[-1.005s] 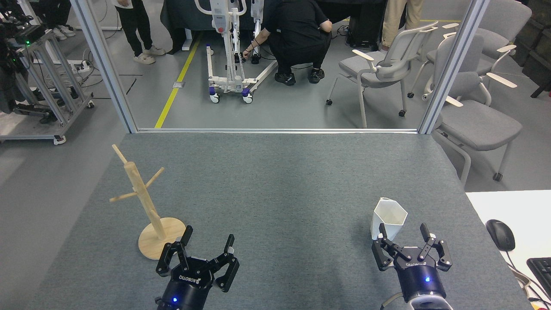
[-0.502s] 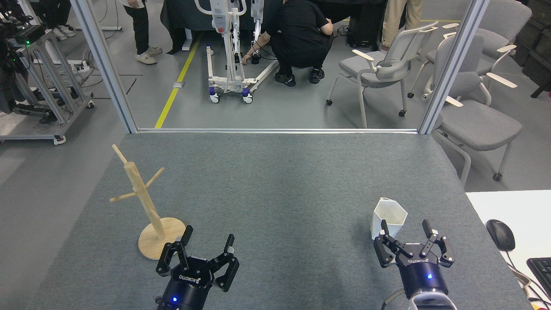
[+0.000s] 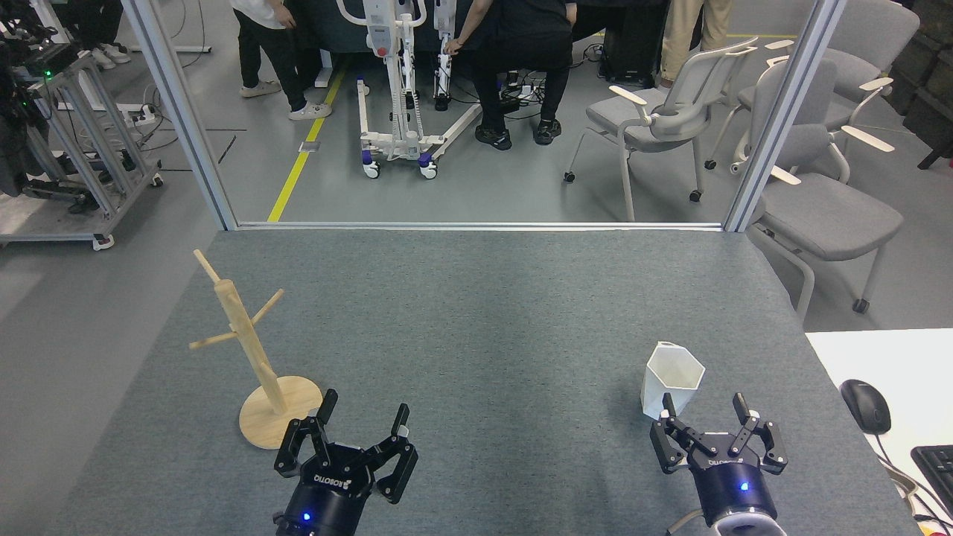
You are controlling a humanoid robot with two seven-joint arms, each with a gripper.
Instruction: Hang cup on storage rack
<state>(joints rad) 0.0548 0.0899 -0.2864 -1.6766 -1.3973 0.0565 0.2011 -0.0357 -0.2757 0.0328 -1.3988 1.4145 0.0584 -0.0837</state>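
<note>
The white faceted cup (image 3: 671, 380) stands upright on the grey table at the right, its hexagonal rim open to the top. Just in front of it my right gripper (image 3: 703, 406) is open, with nothing between its fingers; the left fingertip overlaps the cup's lower edge. The storage rack (image 3: 246, 344), a light wooden post with angled pegs on a round base, stands at the left. My left gripper (image 3: 363, 408) is open and empty, right beside the rack's base on its near right side.
The grey felt table (image 3: 476, 313) ends at a metal frame (image 3: 476, 224) at the back. A white desk (image 3: 878, 357) with a black mouse (image 3: 866, 406) adjoins the right. Beyond are chairs (image 3: 670, 119), a wheeled stand (image 3: 398, 112) and people standing.
My right gripper has come down slightly, still just in front of the cup. The left gripper has barely moved. The crouching person behind has stood up.
</note>
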